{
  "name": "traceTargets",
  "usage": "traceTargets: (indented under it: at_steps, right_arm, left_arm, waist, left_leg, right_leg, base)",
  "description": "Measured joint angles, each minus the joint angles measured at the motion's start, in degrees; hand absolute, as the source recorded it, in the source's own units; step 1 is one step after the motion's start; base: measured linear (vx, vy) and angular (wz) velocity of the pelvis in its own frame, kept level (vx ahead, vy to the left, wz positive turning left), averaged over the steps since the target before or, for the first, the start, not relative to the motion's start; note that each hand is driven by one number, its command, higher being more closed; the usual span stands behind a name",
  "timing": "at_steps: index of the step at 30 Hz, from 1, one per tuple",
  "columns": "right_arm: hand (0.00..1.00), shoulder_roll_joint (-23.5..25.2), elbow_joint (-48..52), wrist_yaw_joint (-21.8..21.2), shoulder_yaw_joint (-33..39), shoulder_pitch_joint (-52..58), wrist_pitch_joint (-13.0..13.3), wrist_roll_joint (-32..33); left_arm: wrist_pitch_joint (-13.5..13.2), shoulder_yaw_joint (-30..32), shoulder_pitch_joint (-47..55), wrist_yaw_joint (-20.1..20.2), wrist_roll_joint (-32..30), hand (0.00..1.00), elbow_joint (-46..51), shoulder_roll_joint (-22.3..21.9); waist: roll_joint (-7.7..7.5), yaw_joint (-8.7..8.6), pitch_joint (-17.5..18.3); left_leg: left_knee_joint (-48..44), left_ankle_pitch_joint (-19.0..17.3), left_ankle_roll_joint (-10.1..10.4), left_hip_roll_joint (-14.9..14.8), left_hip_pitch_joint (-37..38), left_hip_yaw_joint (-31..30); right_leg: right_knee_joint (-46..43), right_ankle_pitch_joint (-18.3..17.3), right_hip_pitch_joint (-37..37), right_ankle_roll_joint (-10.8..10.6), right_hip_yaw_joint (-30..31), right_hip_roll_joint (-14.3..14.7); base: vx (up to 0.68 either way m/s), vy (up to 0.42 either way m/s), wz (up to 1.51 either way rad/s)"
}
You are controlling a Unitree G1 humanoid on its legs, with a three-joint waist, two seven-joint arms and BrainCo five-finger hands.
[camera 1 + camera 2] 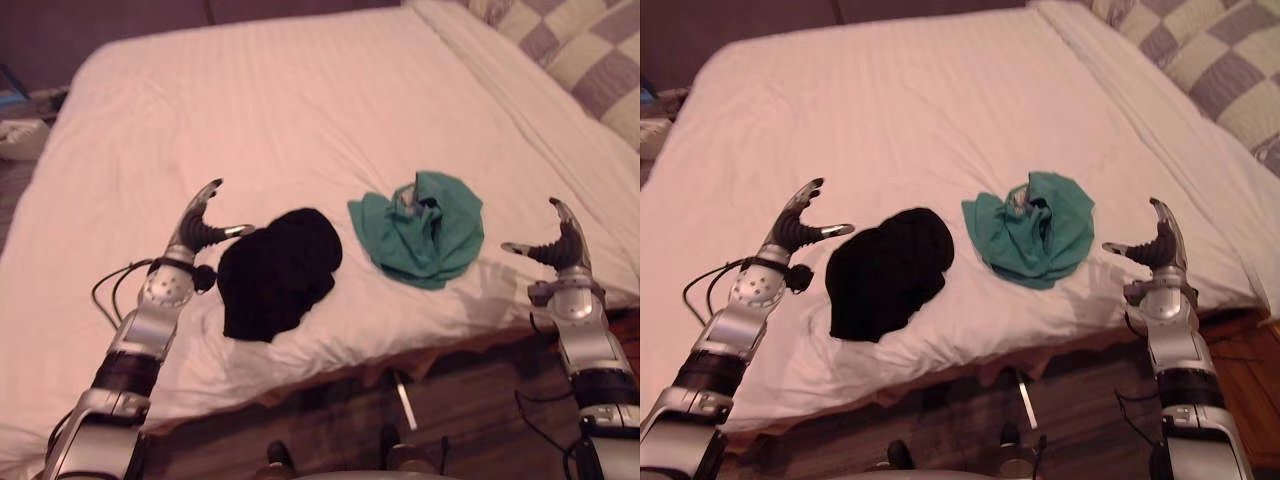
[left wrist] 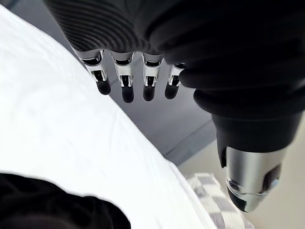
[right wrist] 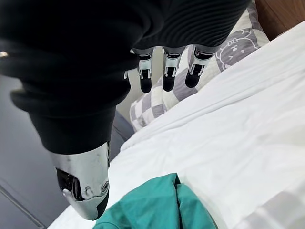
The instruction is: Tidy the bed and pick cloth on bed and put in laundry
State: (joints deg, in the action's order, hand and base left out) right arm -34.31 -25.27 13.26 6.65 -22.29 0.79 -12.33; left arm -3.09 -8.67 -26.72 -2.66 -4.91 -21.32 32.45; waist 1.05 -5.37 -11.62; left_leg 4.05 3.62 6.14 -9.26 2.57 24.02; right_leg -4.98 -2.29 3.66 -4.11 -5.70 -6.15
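Left eye view: crumpled black cloth (image 1: 278, 272) and crumpled teal-green cloth (image 1: 425, 230) lie apart, side by side, near the front edge of the white-sheeted bed (image 1: 250, 100). Left hand (image 1: 196, 234) hovers just beside the black cloth, fingers straight, thumb spread, empty. Right hand (image 1: 562, 252) hovers by the front right corner, clear of the green cloth, likewise open-fingered and empty.

Judgement: pick-up step, reach stage; nothing grasped yet. Next move calls for lowering the left hand onto the black cloth and curling fingers into its folds.
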Motion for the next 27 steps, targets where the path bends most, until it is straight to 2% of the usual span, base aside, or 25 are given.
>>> traceTargets:
  at_steps: [4,5,6,7,9,10,13,17,18,20,22,25,27]
  right_arm:
    - [0.0,-0.01,4.57,0.02,-0.38,-0.93,-0.26,-0.14]
    - [0.0,-0.03,5.03,0.02,-0.39,-1.21,-0.28,-0.2]
    - [0.0,-0.09,5.45,0.0,-0.45,-1.91,-0.79,-0.34]
    - [0.0,-0.14,5.46,-0.1,-0.54,-3.18,-1.15,-0.84]
    - [0.0,-0.63,5.48,-0.32,-0.7,-5.19,-1.19,-1.47]
    - [0.0,-2.53,5.52,-1.06,-1.0,-7.41,-1.2,-1.72]
    - [0.0,-5.05,5.5,-1.2,-4.0,-14.68,-1.45,-1.67]
    - [0.0,-7.84,3.63,-2.41,-11.77,-24.4,-2.37,-1.26]
    - [0.0,-8.93,2.15,-2.52,-13.91,-27.04,-2.57,-1.26]
    - [0.0,-9.23,1.24,-3.41,-14.9,-28.75,-3.17,-1.27]
    - [0.0,-9.85,1.23,-3.85,-16.34,-30.17,-4.09,-1.25]
    - [0.0,-9.95,1.24,-6.6,-18.53,-31.6,-6.77,-1.21]
    - [0.0,-10.04,1.22,-9.36,-18.49,-32.26,-10.26,-1.22]
  left_arm:
    - [3.49,-2.52,-2.54,1.37,-0.57,0.0,-4.77,-1.59]
    - [5.08,-2.68,-2.75,1.53,-1.46,0.0,-6.1,-2.46]
    - [7.0,-3.52,-3.49,1.56,-3.35,1.0,-8.17,-3.15]
    - [8.73,-4.39,-4.1,1.7,-5.39,1.0,-9.5,-3.15]
    - [10.6,-4.45,-4.89,2.58,-8.49,1.0,-10.85,-3.09]
    - [11.74,-4.2,-6.78,2.77,-11.62,1.0,-10.91,-2.91]
    - [12.59,-3.18,-10.63,4.13,-16.14,1.0,-11.39,-1.77]
    - [12.63,-2.24,-12.18,4.87,-16.64,1.0,-11.38,-2.08]
    - [12.06,-2.23,-12.99,4.43,-15.39,1.0,-11.32,-2.84]
    - [10.52,-2.23,-13.07,3.21,-12.8,1.0,-11.05,-3.41]
    - [7.9,-2.31,-13.02,2.26,-8.79,1.0,-9.67,-4.65]
    - [4.06,-3.38,-10.44,2.34,-1.49,1.0,-4.0,-5.45]
    - [1.75,-4.74,-5.11,4.11,7.93,1.0,4.62,-5.31]
  waist:
    - [-0.38,-0.4,-2.51]
    - [-0.49,-0.49,-3.12]
    - [-0.49,-0.72,-4.22]
    - [-0.51,-1.26,-5.38]
    - [-0.54,-1.69,-6.73]
    - [-0.39,-1.58,-8.31]
    - [0.06,-1.56,-11.15]
    - [1.76,-1.25,-12.86]
    - [2.45,-0.02,-12.9]
    - [3.07,0.51,-12.95]
    - [4.03,1.35,-13.43]
    - [4.46,2.73,-13.66]
    - [5.16,3.6,-14.12]
  left_leg:
    - [-0.05,-0.16,-0.25,0.19,-0.9,1.39]
    - [-0.14,-0.17,-0.27,0.2,-0.98,1.62]
    - [-0.63,-0.58,-0.89,0.19,-1.16,1.74]
    - [-1.15,-0.68,-1.02,0.19,-1.56,1.72]
    - [-1.82,-0.89,-1.31,0.18,-2.68,1.61]
    - [-3.19,-1.12,-1.65,0.14,-4.61,1.45]
    - [-5.41,-1.36,-2.01,0.03,-7.49,1.25]
    - [-6.84,-1.54,-2.26,-0.05,-11.04,0.47]
    - [-7.0,-1.42,-2.39,-0.05,-12.83,-0.09]
    - [-7.03,-0.81,-2.88,0.06,-14.32,-0.86]
    - [-7.6,-0.44,-3.03,0.24,-16.34,-2.65]
    - [-9.52,-0.44,-3.04,1.11,-19.9,-5.12]
    - [-12.37,-0.51,-3.07,2.06,-23.04,-7.07]
  right_leg:
    - [0.0,1.15,2.13,-0.2,2.04,0.04]
    - [0.0,1.49,2.44,-0.11,2.55,0.08]
    - [0.0,1.62,2.53,-0.13,2.77,0.06]
    - [-0.01,1.9,2.66,-0.18,2.78,-0.04]
    - [-0.28,2.08,3.62,-0.11,2.88,-0.13]
    - [-1.43,2.08,5.39,-0.11,2.91,-0.39]
    - [-3.07,2.23,8.04,-0.27,3.05,-0.77]
    - [-4.39,2.29,10.93,-0.4,2.66,-1.09]
    - [-5.35,2.25,12.95,-0.45,2.53,-1.15]
    - [-6.07,2.12,14.39,-0.63,1.57,-1.45]
    - [-8.04,1.51,16.23,-1.41,-0.15,-2.15]
    - [-13.2,-1.05,19.64,-1.5,-2.47,-4.1]
    - [-17.46,-3.68,21.57,-1.68,-4.74,-6.34]
  base:
    - [-0.05,0.022,-0.27]
    - [-0.03,0.015,-0.18]
    - [-0.04,0.016,-0.11]
    - [-0.04,0.012,-0.01]
    - [-0.07,0.01,0.04]
    - [-0.11,0.008,0.05]
    - [-0.1,-0.002,0.04]
    - [-0.08,-0.012,0.04]
    - [-0.04,-0.031,0.15]
    - [0.03,-0.025,0.26]
    - [0.07,-0.012,0.48]
    - [0.07,-0.008,0.5]
    - [0.08,-0.027,0.73]
